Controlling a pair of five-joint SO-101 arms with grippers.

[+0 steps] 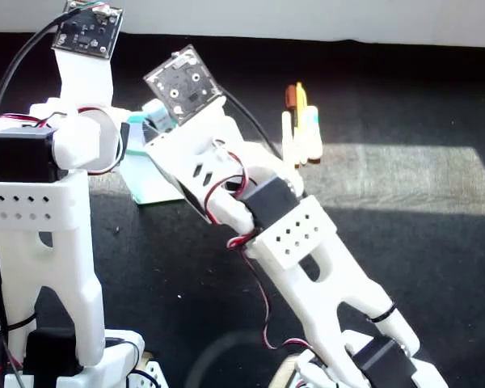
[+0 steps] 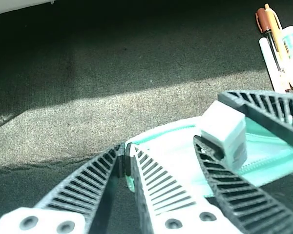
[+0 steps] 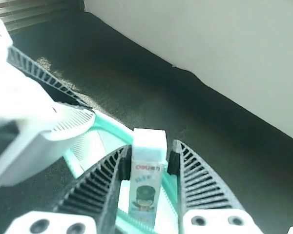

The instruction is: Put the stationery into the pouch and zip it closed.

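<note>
A teal and white pouch (image 2: 171,146) lies flat on the dark mat, and in the high view it shows as the pouch (image 1: 145,182) between the two arms. My left gripper (image 2: 126,150) is shut on the pouch's left end. My right gripper (image 3: 150,148) is shut on a white and pale blue eraser (image 3: 147,170), upright just above the pouch's teal zip edge (image 3: 112,127). The left wrist view has the same eraser (image 2: 225,132) between dark ribbed fingers (image 2: 263,105) over the pouch. Several pens (image 1: 301,125) lie in a bundle to the right.
The pens (image 2: 278,44), one with a brown cap, one orange, rest on the mat to the right of the pouch. A sunlit band (image 1: 404,178) crosses the mat at the right. A white wall (image 3: 224,53) borders the mat's far edge.
</note>
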